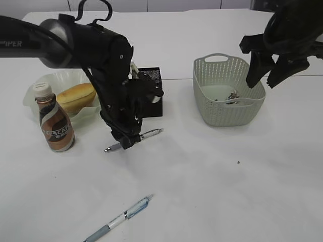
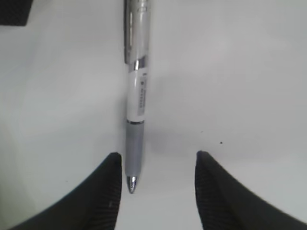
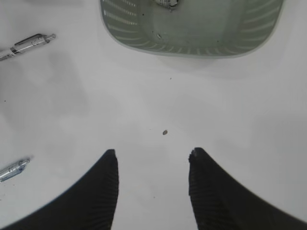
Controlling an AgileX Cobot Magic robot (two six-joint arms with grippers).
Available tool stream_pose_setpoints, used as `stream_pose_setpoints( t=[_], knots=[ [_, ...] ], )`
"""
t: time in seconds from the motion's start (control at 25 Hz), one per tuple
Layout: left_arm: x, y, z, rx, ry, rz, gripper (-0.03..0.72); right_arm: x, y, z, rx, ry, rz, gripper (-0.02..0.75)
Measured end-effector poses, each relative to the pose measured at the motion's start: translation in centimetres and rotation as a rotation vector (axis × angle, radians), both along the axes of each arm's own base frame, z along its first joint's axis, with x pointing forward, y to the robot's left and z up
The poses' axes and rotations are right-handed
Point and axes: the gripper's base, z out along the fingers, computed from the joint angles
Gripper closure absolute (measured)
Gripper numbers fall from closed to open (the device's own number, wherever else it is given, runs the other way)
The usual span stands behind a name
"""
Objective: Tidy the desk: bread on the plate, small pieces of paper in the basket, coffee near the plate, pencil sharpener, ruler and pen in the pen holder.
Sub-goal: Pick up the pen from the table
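Bread [image 1: 75, 96] on plate [image 1: 38, 84], bottle [image 1: 54, 121] before

The black mesh pen holder [image 1: 151, 93] is mostly hidden behind the black left arm. The silver pen [image 1: 146, 135] is partly covered by the left gripper [image 1: 126, 142]; in the left wrist view its upper end is cut off. The blue pen [image 1: 121, 218] leaves the bottom edge. Contents of the pale green basket [image 1: 222, 113] are too small to identify
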Motion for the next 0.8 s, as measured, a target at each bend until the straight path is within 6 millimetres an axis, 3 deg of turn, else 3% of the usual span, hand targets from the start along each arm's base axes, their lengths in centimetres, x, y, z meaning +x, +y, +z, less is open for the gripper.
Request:
stream_pose_setpoints(
  t=[0.32, 0.8],
  knots=[
    [0.4, -0.1, -2.5, 0.014, 0.023, -0.013, 0.325, 0.0, 0.0, 0.0, 0.0, 0.0, 0.0, 0.384],
    [1.4, 0.0, -2.9, -0.02, -0.033, -0.025, 0.328, 0.0, 0.0, 0.0, 0.0, 0.0, 0.0, 0.384]
  ],
)
